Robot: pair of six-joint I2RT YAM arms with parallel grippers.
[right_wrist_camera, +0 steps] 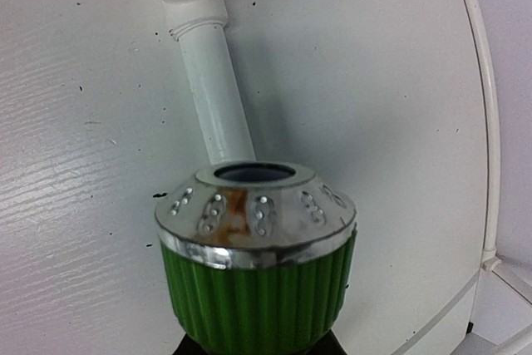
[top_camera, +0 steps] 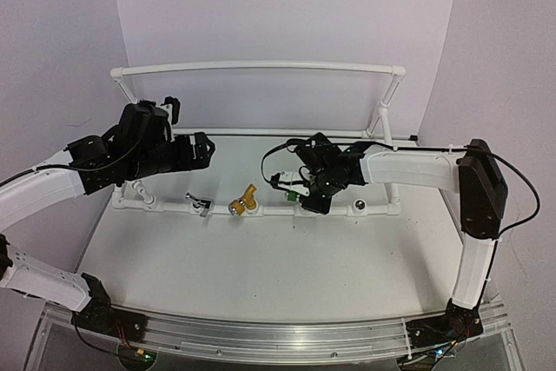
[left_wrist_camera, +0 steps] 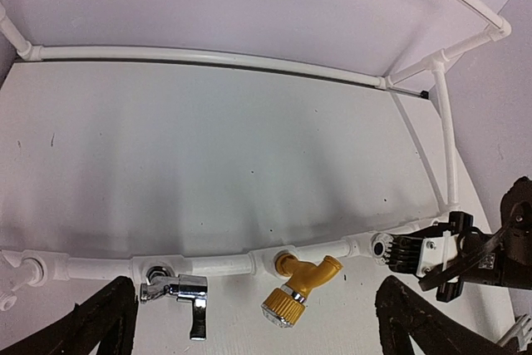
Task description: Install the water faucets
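At the pipe frame, right gripper pinching green faucet, left gripper spread wide

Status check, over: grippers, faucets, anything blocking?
Left gripper open, empty. Right gripper shut on green faucet, by pipe frame. Silver faucet, yellow faucet seated in frame sockets. Nothing seen in the way.

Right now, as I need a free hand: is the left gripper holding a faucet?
No, the left gripper is open with nothing between its fingers; the silver faucet and yellow faucet are fitted to the pipe frame.
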